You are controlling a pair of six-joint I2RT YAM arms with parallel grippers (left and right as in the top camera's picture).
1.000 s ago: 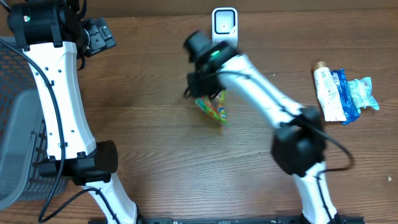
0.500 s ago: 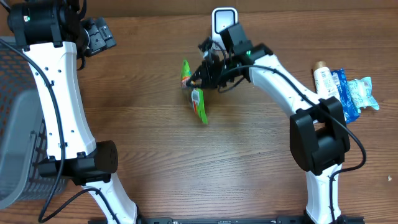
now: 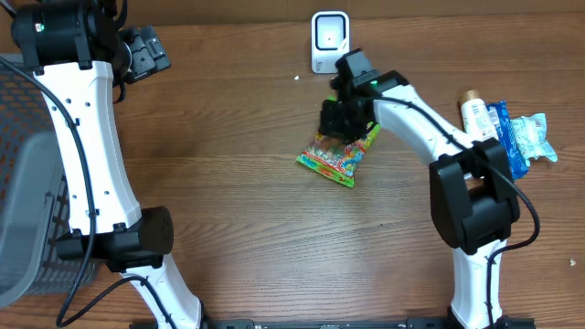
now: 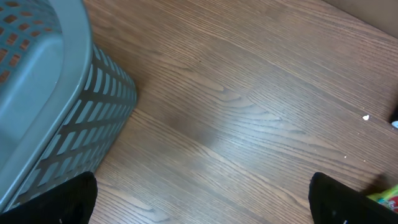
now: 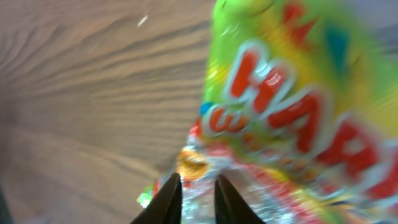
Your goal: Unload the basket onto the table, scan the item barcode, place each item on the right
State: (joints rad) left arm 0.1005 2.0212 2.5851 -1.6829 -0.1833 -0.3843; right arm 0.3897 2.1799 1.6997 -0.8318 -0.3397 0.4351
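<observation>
A colourful candy bag [image 3: 336, 155] lies flat on the wooden table, below the white barcode scanner [image 3: 329, 38] that stands at the back edge. My right gripper [image 3: 345, 123] hangs right over the bag's upper edge. In the right wrist view the bag [image 5: 292, 124] is blurred and fills the frame just past my right gripper [image 5: 198, 193], whose jaws stand a narrow gap apart with the foil showing between them. My left gripper [image 3: 146, 50] is raised at the far left, and in its own view the left gripper [image 4: 202, 202] is wide open over bare wood.
A grey mesh basket [image 3: 23, 183] stands at the left edge, close under the left arm, its wall [image 4: 74, 106] filling the left wrist view's left side. A white tube [image 3: 480, 137] and a blue packet [image 3: 526, 137] lie at the right.
The right arm swung the candy bag from near the scanner down and right. The bag now lies flat on the table, and the jaws have parted slightly. The left arm has not moved.
</observation>
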